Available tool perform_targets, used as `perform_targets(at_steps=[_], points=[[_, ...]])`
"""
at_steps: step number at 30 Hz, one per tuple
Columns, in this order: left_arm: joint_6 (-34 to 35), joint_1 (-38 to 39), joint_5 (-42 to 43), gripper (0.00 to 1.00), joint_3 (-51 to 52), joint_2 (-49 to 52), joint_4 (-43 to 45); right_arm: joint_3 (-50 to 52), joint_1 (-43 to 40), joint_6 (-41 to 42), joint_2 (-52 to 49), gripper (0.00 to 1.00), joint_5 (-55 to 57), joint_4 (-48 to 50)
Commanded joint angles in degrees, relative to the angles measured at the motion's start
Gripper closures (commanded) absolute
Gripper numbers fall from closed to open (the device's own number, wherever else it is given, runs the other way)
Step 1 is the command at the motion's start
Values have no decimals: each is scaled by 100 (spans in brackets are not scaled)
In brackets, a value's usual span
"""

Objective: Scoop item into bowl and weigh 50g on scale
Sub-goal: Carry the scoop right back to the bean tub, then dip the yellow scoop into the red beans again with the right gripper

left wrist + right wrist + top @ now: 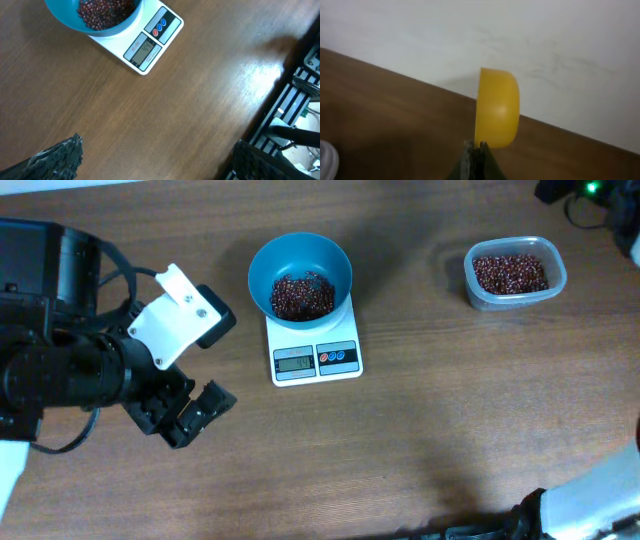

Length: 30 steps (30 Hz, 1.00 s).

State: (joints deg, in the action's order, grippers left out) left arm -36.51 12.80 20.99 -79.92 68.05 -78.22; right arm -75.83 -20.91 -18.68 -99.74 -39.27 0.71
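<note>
The teal bowl stands on the white scale, with a heap of red-brown beans inside it. In the left wrist view the bowl, its beans and the scale sit at the top left. My left gripper hovers over bare table to the left of the scale and a little nearer the front. It is open and empty, its fingers wide apart around my left gripper's centre. My right gripper is shut on the handle of a yellow scoop, whose bowl is turned on edge.
A clear plastic tub holding more beans stands at the back right. Dark equipment sits at the far right corner. A black rack lies beyond the table edge in the left wrist view. A pale wall rises behind the scoop.
</note>
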Motion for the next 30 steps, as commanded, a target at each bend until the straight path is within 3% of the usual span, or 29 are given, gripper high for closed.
perform_targets(at_steps=[1, 10, 12, 17, 21, 26, 30], points=[[-129, 22, 24, 1, 7, -2, 4, -15, 26, -234, 695, 96, 946, -841], [-129, 22, 24, 1, 7, -2, 4, -13, 389, -184, 1539, 96, 1161, -3598], [-129, 22, 24, 1, 7, -2, 4, -13, 544, -155, 1539, 96, 1530, -3939], [-129, 22, 24, 1, 7, -2, 4, -13, 634, 870, 1537, 96, 2680, -4505], [-129, 22, 24, 1, 7, -2, 4, -13, 632, 870, 1403, 96, 3265, -5095], [-129, 22, 24, 1, 7, -2, 4, -13, 634, 876, 468, 96, 3239, -4988], [-129, 22, 24, 1, 7, -2, 4, -13, 638, 1060, -39, 96, 3248, -4046]])
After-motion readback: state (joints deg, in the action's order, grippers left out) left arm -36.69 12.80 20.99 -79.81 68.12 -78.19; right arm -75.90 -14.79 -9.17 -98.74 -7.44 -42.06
